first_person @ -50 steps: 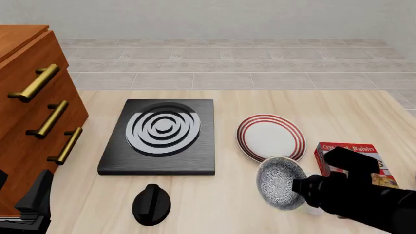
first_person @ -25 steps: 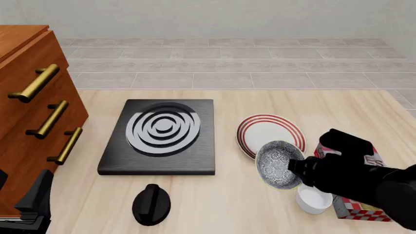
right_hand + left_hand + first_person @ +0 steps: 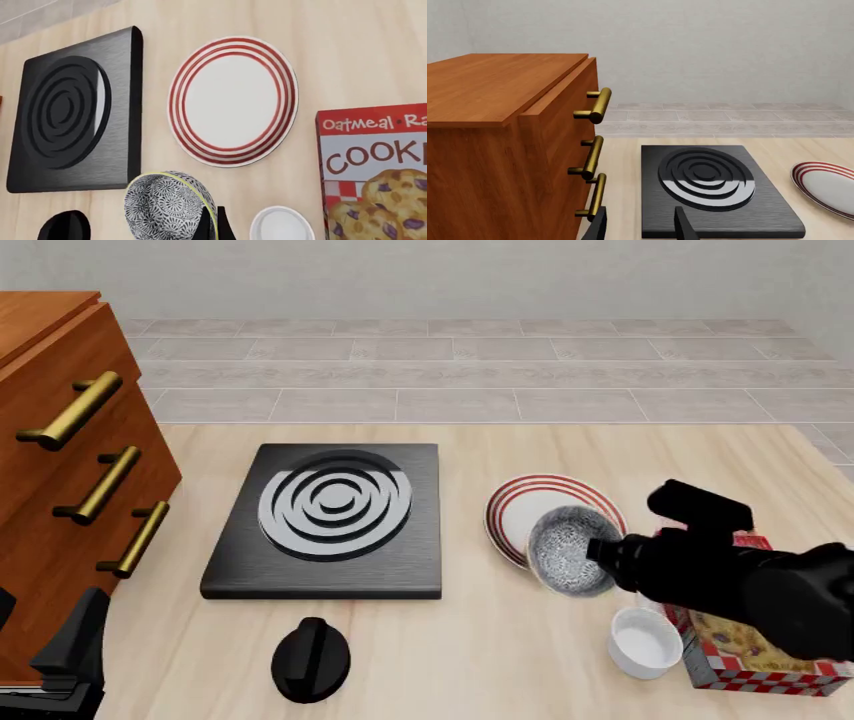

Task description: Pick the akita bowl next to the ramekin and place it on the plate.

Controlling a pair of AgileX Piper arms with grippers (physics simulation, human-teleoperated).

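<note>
The grey speckled akita bowl (image 3: 569,552) hangs tilted over the near edge of the red-ringed plate (image 3: 514,502), with my right gripper (image 3: 607,558) shut on its rim. In the right wrist view the bowl (image 3: 165,206) sits against the pinched fingers (image 3: 213,226), and the plate (image 3: 232,100) lies beyond it. The white ramekin (image 3: 645,642) stands on the table nearer than the bowl, also seen in the wrist view as the ramekin (image 3: 281,226). My left gripper (image 3: 640,230) is open and empty, low at the near left by the cabinet.
A black stove (image 3: 327,515) with white rings lies left of the plate. A glossy black rounded object (image 3: 310,658) sits in front of it. A wooden drawer cabinet (image 3: 67,470) fills the left side. A cookie box (image 3: 747,665) lies right of the ramekin.
My right arm has carried the bowl away from the ramekin, farther out and over the plate's near rim. The ramekin and box are now uncovered. The left arm is still.
</note>
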